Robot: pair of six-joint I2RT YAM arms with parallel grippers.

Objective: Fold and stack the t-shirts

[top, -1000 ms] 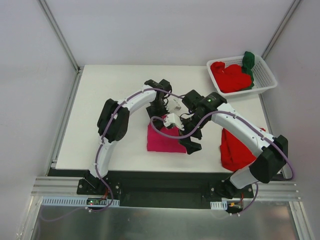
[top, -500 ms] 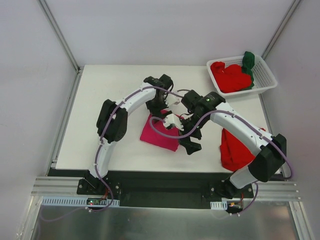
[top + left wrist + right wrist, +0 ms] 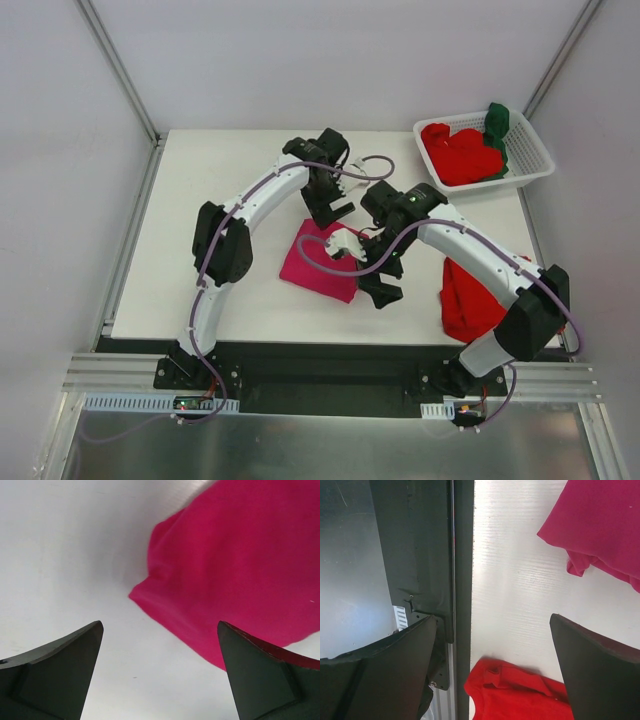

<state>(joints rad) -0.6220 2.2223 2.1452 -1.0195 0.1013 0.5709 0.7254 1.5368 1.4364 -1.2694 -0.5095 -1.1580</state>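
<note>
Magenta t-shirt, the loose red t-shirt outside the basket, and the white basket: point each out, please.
magenta t-shirt [image 3: 312, 265]: top external view, middle of the visible cloth.
loose red t-shirt [image 3: 466, 305]: top external view, middle of the crumpled heap.
white basket [image 3: 535, 150]: top external view, its right slotted wall.

Magenta tee [image 3: 318, 262], red tees [image 3: 468, 300], dk-green tee [image 3: 497, 124], wht basket [image 3: 537, 148].

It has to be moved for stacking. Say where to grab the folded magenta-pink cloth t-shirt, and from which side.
Take the folded magenta-pink cloth t-shirt by its left edge, pinching all layers, from above and the left, probably with the open left gripper. It lies flat, that edge borders bare white table, and the right arm covers its right side.
</note>
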